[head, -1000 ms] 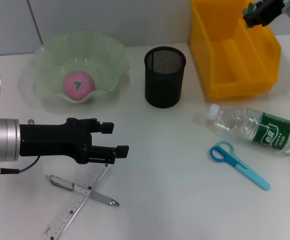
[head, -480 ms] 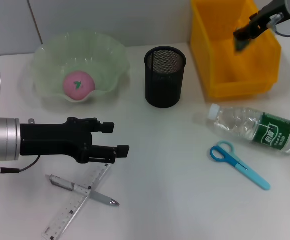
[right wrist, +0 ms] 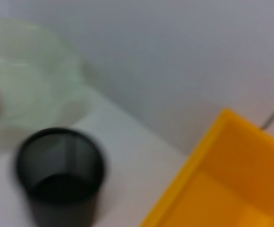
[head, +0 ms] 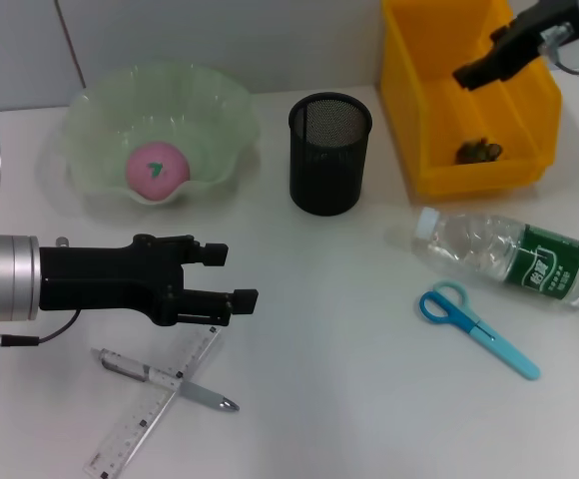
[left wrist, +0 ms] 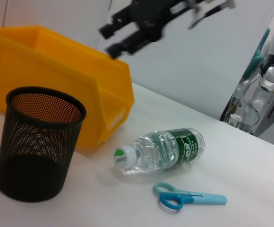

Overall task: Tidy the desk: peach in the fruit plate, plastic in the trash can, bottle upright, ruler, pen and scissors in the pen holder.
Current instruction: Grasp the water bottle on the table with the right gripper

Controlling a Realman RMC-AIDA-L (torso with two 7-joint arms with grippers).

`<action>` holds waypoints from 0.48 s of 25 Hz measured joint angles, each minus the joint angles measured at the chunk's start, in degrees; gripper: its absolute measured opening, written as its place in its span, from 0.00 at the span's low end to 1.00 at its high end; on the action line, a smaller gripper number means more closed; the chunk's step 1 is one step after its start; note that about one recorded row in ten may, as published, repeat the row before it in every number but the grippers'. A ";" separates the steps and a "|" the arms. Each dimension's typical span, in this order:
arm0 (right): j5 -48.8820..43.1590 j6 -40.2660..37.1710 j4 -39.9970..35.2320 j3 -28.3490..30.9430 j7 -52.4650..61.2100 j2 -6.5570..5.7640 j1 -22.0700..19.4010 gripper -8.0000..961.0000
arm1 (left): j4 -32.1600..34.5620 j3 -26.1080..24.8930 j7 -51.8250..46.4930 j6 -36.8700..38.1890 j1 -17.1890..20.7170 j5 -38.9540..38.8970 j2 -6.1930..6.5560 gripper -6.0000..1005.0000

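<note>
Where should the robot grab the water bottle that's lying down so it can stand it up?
Probably around the middle of the bottle, on the green label, coming down from above. It lies on its side, cap pointing toward the pen holder, so fingers could close across its round body. The scissors lie just in front, so the approach should stay clear of them.

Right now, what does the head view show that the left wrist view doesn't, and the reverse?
Head only: pink peach in the pale green wavy fruit plate, clear plastic ruler crossed by the silver pen, left claw, crumpled plastic scrap in the bin.
Left wrist only: white robot hardware off the table.
Both: black mesh pen holder, yellow plastic bin, lying clear water bottle, blue scissors, right claw open above the bin.
</note>
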 joint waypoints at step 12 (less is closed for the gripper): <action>-3.09 -31.55 -12.74 3.94 -12.73 -0.59 -3.22 0.71 | 0.02 -1.08 -1.00 0.21 0.06 -0.10 -0.02 0.86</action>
